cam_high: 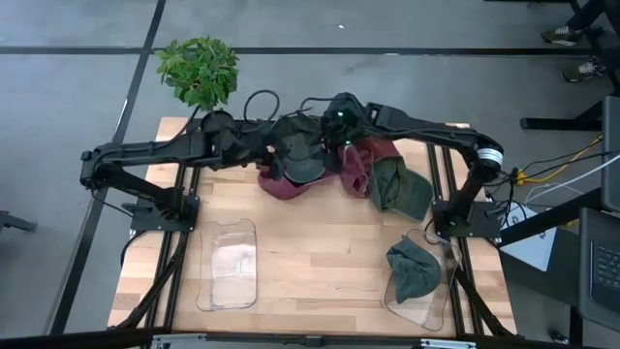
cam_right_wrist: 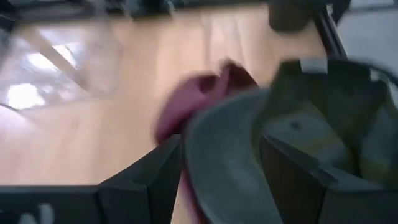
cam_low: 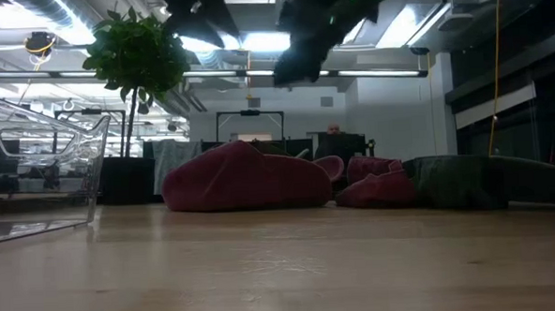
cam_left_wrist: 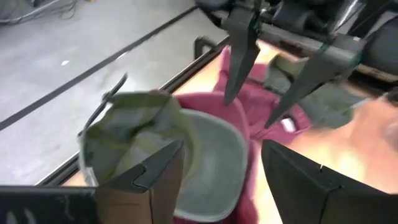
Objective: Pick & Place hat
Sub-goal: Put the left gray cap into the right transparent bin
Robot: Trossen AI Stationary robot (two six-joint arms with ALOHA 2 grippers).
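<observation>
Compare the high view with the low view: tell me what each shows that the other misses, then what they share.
Only the high view shows the green hat lying in the right clear bin, the whole left clear bin, and both arms meeting over the pile, left hand and right hand around a dark green cap.

Only the low view shows the room behind.

Both show the maroon hats, the plant and the wooden table.

High camera looks straight down on the whole table (cam_high: 320,242). Low camera sits at tabletop level, facing across into the room. Both wrist cameras look close at the same green cap (cam_left_wrist: 186,155).
</observation>
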